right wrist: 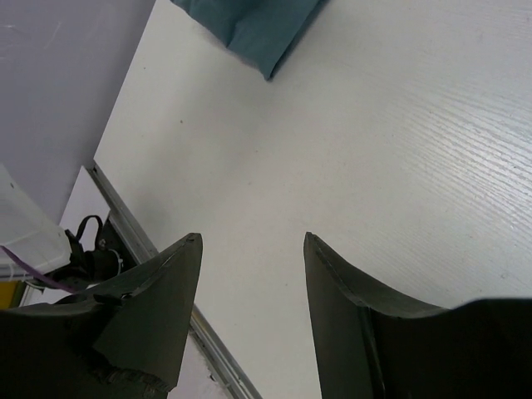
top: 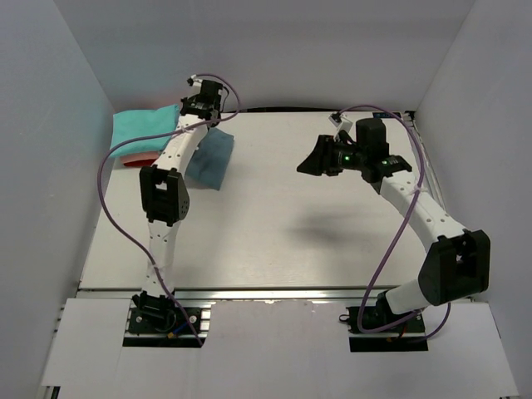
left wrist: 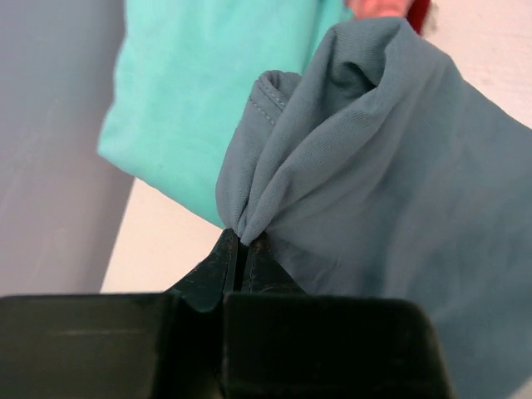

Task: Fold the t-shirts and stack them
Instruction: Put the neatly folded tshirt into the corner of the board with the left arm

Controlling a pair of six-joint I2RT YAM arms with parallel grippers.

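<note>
We see the left gripper point(left wrist: 243, 247) at the far left of the table point(top: 274, 241). Its jaws are pressed together on a bunched fold of the blue shirt point(left wrist: 391, 191). The cloth gathers into pleats at the fingertips and spreads wide from there. A stitched hem curls over just beside the pinch.

In the top view the blue shirt lies partly under the left arm. Whether its lower edge touches the table, we cannot tell.

Just beside it, against the left wall, sits the teal shirt point(top: 143, 125) – folded, on top of a small pile. Under it a pink shirt point(left wrist: 374, 7) and a red one point(left wrist: 421, 12) show only at the edges.

The right gripper point(right wrist: 249, 245) hangs over the right half of the table, well apart from the shirts. Its jaws stand apart – nothing is between them, only white tabletop below. A corner of the blue shirt shows far off in its wrist view.
</note>
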